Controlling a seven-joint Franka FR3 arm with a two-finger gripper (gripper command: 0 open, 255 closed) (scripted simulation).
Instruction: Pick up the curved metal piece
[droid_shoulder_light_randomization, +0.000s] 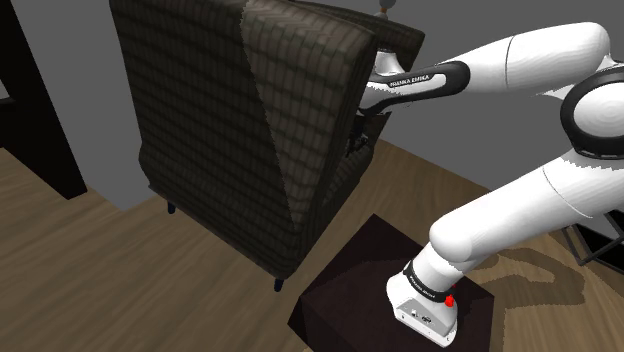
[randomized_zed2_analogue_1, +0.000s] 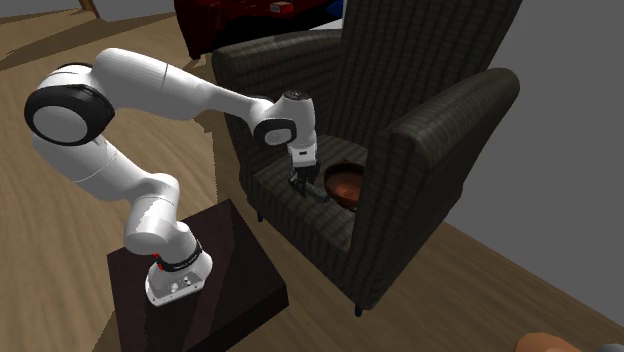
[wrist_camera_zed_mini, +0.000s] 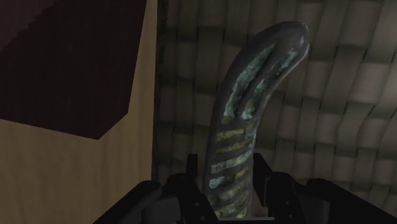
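Observation:
The curved metal piece (wrist_camera_zed_mini: 245, 108) is a dull grey, slotted strip with greenish and yellowish patches that bends away from the hand. My gripper (wrist_camera_zed_mini: 230, 202) is open around its near end, with one black finger (wrist_camera_zed_mini: 191, 194) on either side. In the second exterior view the gripper (randomized_zed2_analogue_1: 302, 186) points down just above the seat of a dark checked armchair (randomized_zed2_analogue_1: 420, 130), near the seat's front edge. In the shoulder view the armchair's back (droid_shoulder_light_randomization: 230, 110) covers the hand.
A reddish-brown bowl (randomized_zed2_analogue_1: 345, 184) lies on the seat beside the gripper, towards the chair's near arm. The chair's arms and tall back wall in the seat. The dark box stand (randomized_zed2_analogue_1: 225, 285) sits on the wooden floor (randomized_zed2_analogue_1: 500, 290). Dark red furniture (randomized_zed2_analogue_1: 240, 20) stands behind.

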